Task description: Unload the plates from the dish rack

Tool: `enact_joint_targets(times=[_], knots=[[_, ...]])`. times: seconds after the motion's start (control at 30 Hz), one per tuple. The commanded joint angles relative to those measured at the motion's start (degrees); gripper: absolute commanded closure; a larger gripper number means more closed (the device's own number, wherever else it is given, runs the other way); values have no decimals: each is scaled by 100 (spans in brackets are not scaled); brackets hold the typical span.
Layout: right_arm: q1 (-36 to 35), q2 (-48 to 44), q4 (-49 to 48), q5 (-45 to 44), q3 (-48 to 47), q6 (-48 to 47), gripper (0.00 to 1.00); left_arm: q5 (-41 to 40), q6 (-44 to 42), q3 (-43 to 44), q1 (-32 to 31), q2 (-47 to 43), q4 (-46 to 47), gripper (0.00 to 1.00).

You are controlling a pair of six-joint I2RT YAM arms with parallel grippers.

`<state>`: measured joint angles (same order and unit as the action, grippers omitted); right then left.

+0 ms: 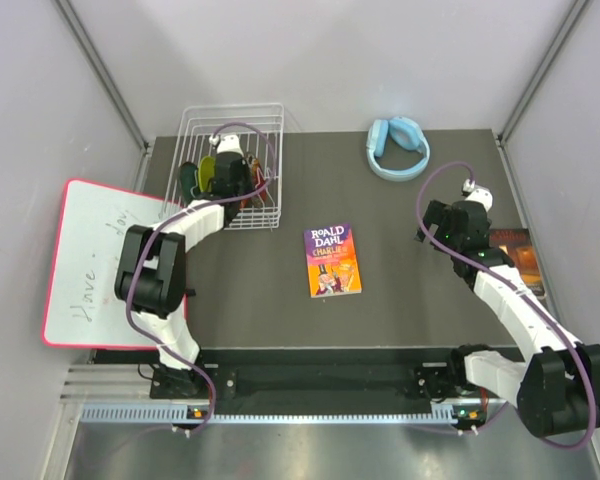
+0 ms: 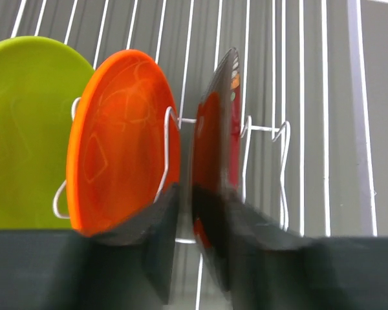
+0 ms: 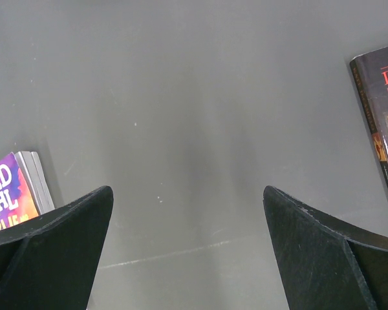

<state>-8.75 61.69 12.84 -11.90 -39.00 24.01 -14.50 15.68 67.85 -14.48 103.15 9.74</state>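
Observation:
The white wire dish rack [image 1: 195, 125] stands at the back left of the table. In it stand on edge a dark green plate [image 1: 187, 178] and a lime green plate [image 1: 207, 172]. The left wrist view shows the lime plate [image 2: 26, 129], the orange plate [image 2: 116, 142] and the glossy red plate [image 2: 216, 129] between rack wires [image 2: 323, 97]. My left gripper [image 2: 197, 200] is down in the rack [image 1: 235, 180]; its jaws straddle the red plate's rim, with a narrow gap on the left side. My right gripper [image 3: 187, 194] is wide open and empty above bare table [image 1: 430, 226].
A purple Roald Dahl paperback [image 1: 332, 260] lies mid-table and shows in the right wrist view [image 3: 10, 194]. A dark book [image 1: 515, 255] lies at the right, beside my right arm [image 3: 385, 110]. Blue headphones [image 1: 398, 147] lie at the back. A red-framed whiteboard [image 1: 90, 260] lies to the left.

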Motion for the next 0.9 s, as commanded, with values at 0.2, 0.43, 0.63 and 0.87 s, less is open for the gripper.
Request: enact_joint_targets(times=[0.2,0.43,0.63,0.87], knots=[[5,-210,16,-137,-81,-54,0,-430,-118,131,-204,-32,652,100],[5,-394,236,-137,-81,-72,0,-2149,-864,395,-704,91,863,100],[5,-737,394,-146,-72,-98,0,-2681,-1392,588,-1065,-128,917,100],[-3,-1018,483,3,-37,-37,0,-2952,-1515,791,-1337,-892,398,100]])
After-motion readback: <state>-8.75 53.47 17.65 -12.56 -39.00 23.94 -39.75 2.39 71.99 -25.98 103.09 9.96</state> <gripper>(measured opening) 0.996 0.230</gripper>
